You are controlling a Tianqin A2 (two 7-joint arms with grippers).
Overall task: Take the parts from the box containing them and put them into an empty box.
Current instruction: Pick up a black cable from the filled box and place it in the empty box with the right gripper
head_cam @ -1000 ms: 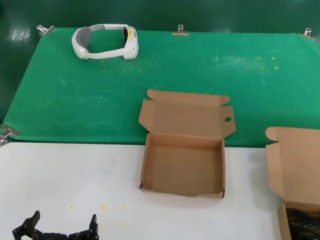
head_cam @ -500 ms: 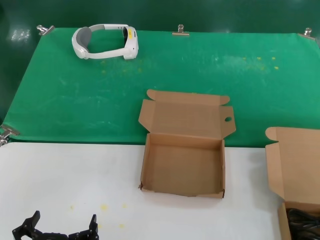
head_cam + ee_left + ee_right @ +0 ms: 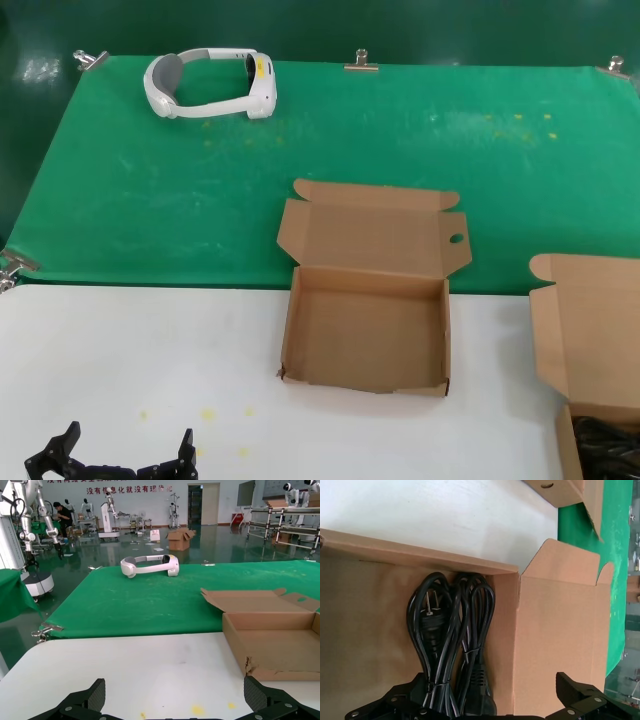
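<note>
The empty box (image 3: 365, 335) stands open at the table's middle, with a small round hole in its right lid flap (image 3: 456, 238); it also shows in the left wrist view (image 3: 272, 645). The box containing the parts (image 3: 590, 330) is at the right edge, lid open. In it lies the black coiled power cable (image 3: 605, 440), seen closely with its plug in the right wrist view (image 3: 452, 640). My right gripper (image 3: 492, 695) is open at the cable's end, inside that box (image 3: 365, 640), touching the cable. My left gripper (image 3: 120, 455) is open and empty over the white table at the near left, as the left wrist view (image 3: 175, 700) shows.
A white headset (image 3: 210, 85) lies at the far left of the green mat (image 3: 150, 200). Metal clips (image 3: 361, 62) hold the mat's edges. A corner of the empty box with its hole (image 3: 547, 486) shows beyond the cable box.
</note>
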